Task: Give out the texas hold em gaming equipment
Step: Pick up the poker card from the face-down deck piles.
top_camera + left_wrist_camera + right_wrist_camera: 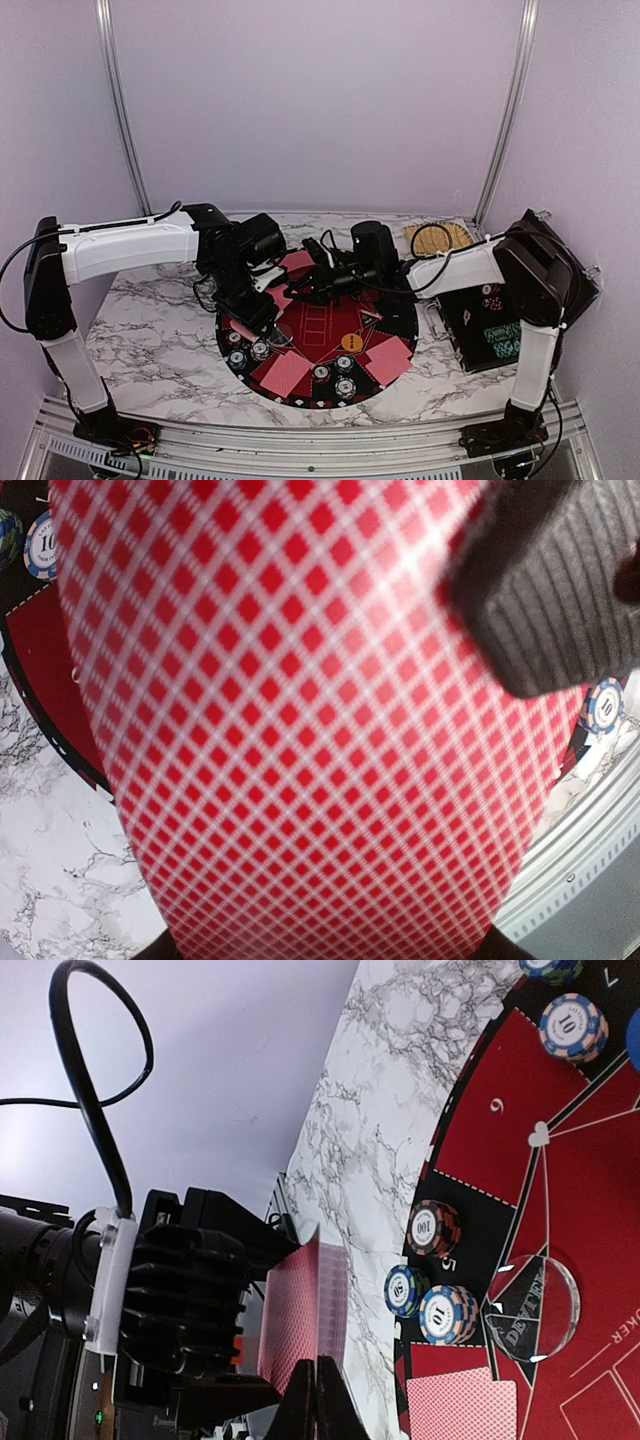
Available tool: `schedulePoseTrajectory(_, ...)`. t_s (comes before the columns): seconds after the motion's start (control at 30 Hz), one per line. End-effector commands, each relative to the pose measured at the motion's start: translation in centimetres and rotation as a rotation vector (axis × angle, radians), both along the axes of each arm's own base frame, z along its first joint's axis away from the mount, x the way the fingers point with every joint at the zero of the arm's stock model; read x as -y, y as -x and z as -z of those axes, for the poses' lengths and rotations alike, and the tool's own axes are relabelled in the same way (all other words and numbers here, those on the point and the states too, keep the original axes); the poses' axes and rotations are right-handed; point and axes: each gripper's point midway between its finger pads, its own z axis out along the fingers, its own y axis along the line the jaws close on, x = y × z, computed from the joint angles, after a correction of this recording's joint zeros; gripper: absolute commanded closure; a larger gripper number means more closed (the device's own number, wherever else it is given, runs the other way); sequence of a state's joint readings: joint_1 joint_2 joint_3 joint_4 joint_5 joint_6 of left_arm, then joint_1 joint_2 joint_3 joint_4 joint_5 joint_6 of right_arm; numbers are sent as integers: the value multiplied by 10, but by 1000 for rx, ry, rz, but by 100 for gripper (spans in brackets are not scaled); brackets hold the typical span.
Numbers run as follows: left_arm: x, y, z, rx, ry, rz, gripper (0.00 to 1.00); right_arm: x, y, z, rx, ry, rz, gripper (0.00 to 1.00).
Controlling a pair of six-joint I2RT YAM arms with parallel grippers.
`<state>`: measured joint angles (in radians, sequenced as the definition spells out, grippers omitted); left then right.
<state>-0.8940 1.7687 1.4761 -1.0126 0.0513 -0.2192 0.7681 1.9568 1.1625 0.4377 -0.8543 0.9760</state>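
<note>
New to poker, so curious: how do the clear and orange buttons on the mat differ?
The clear button is see-through with white lettering; the orange button is solid-coloured. The clear button lies near the mat's left edge beside chip stacks; the orange button sits right of centre. Both are round, flat on the mat.

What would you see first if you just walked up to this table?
First, the big round black-and-red mat in the middle of the marble table, dotted with chip stacks. Then the left gripper over the mat's left side, pinching red-checked playing cards so close they fill its wrist camera.
</note>
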Motion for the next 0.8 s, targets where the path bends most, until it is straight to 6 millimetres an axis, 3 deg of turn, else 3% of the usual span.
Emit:
schedulePoseTrajectory(0.0, -5, -1, -2, -2, -19, -7, 65, 7, -6, -26, 41, -52, 21, 98)
schedulePoseTrajectory(0.43, -12, -3, 0, 1, -26, -32, 65, 26, -15, -39, 48, -74, 65, 100)
schedulePoseTrajectory(0.77, -22, -7, 7, -14, -16, -74, 65, 52, -32, -33, 53, -49, 135, 100)
